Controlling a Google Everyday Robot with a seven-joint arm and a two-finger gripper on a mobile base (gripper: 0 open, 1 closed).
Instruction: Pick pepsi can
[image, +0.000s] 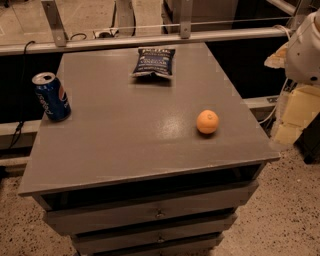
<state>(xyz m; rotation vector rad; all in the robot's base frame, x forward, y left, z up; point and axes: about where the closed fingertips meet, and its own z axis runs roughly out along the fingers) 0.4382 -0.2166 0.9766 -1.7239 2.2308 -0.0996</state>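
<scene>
Judging from where the pepsi can (51, 96) stands, progress: none to see; no gripper near it, no contact, no lift.
Can position: upright on the far-left part of the grey cabinet top (140, 135), close to the left edge, silver lid up, touching nothing and free on every side.
Gripper position: at the right edge of the view, raised above the top, fully open; plainly not holding the can.
Arm: a white rounded shell (305, 47) with the cream gripper fingers at the far right edge, off the top and well apart from the can.
Left to do: the whole pick, namely reaching across to the far left, closing on the can body, lifting clear.
Can markings: white lettering down the blue side, legible only in part as the Pepsi name; round red-white-blue logo on the side turned to the right.
Chip bag (154, 62): flat, dark blue, at the far middle of the top, well apart from the can; white lettering on the front, too small to read.
Orange (207, 121): on the right part of the top, unmarked, nowhere near the can.
Drawers (160, 213): stacked below the top, no writing visible.
Risk, as a judgement: tipping the can or pushing it off the left edge with a sideways nudge.
</scene>
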